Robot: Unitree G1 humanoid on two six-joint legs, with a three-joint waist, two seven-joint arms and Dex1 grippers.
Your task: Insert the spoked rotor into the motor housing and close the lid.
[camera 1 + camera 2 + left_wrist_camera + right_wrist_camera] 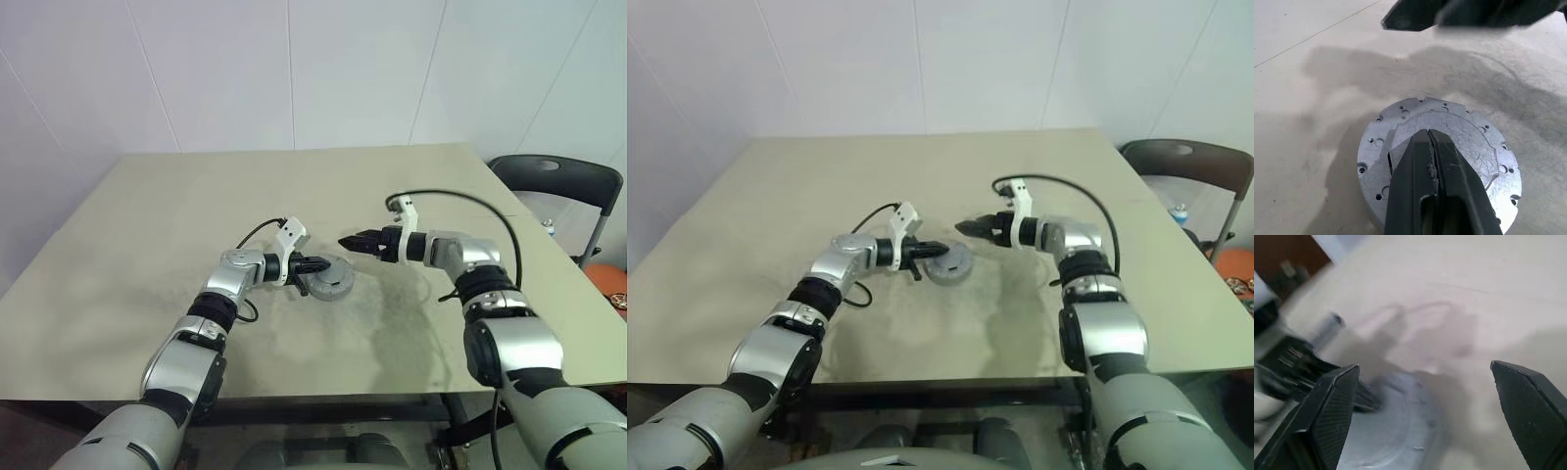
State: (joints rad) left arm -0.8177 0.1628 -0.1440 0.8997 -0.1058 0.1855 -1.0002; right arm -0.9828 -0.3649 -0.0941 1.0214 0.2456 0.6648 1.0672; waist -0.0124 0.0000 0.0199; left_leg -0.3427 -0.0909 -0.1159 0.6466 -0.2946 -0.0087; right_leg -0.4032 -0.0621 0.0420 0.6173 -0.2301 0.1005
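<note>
Centre frame, on the beige counter (147, 225): round silver metal housing with lid (330, 280). Left claw (319, 263), fingers pressed together, reaches in from the left, tips resting on the lid. Right claw (345, 242), spread wide, hovers just upper right, pointing left.

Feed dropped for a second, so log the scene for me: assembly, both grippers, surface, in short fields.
assembly: round silver lidded disc flat on the table, lid on, no copper windings showing
left gripper: shut, fingertips resting on the lid's top
right gripper: open, holds nothing, in the air beside the disc, apart from it
surface: beige table
nearby: dark chair past the table's right edge
</note>
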